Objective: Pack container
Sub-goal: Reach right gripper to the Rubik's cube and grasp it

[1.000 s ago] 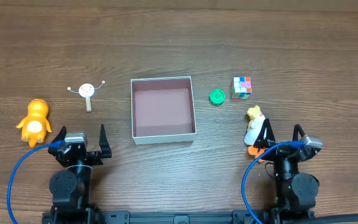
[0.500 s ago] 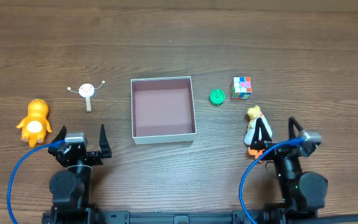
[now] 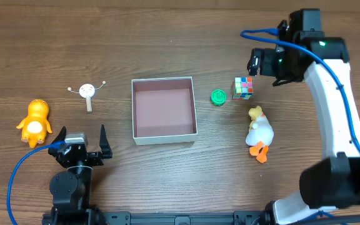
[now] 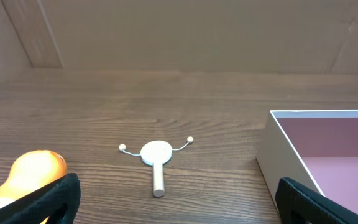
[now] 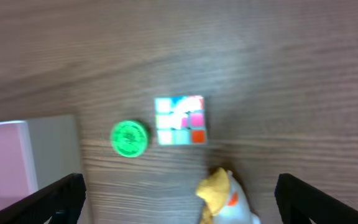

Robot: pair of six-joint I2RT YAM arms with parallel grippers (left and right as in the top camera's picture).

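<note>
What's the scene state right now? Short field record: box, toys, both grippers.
box: white walls, pinkish inside, empty
left of box: orange toy, white rattle
right of box: green disc, colour cube, duck
left gripper: open, empty, beside the orange toy
right gripper: open, empty, above the colour cube
packed: nothing yet

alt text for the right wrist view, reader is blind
A multicoloured puzzle cube sits mid-frame on a wooden table, a green disc just left of it, not touching. A yellow duck toy's head pokes in below, the container's white corner shows at left, and the open right gripper's black fingertips fill the lower corners.
</note>
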